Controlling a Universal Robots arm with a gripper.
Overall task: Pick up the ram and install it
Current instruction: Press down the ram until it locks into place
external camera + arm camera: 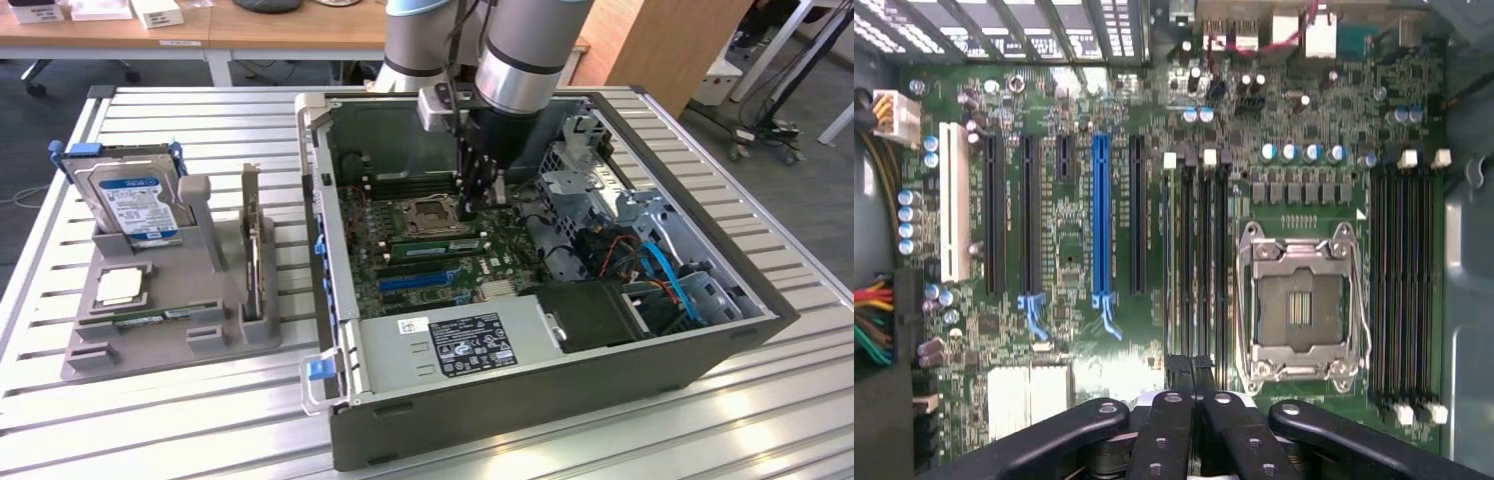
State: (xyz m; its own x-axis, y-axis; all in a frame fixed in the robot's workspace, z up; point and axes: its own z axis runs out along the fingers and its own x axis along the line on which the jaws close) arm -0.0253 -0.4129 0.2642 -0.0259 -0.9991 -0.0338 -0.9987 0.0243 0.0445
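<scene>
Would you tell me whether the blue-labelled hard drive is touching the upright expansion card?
Apart. The exterior view shows the hard drive and the expansion card standing in separate slots of the grey holder, a gap between them.

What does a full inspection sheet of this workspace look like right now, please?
Surface: slatted metal table, carrying an open computer case.
Job's things: one ram stick lies in the grey holder; another green stick sits on the motherboard beside the CPU socket.
Clutter: hard drive and expansion card upright in the holder.
Grippers: gripper inside the case, above the memory slots.
Cables: blue cables in the case.
Surroundings: wooden desks behind.
</scene>
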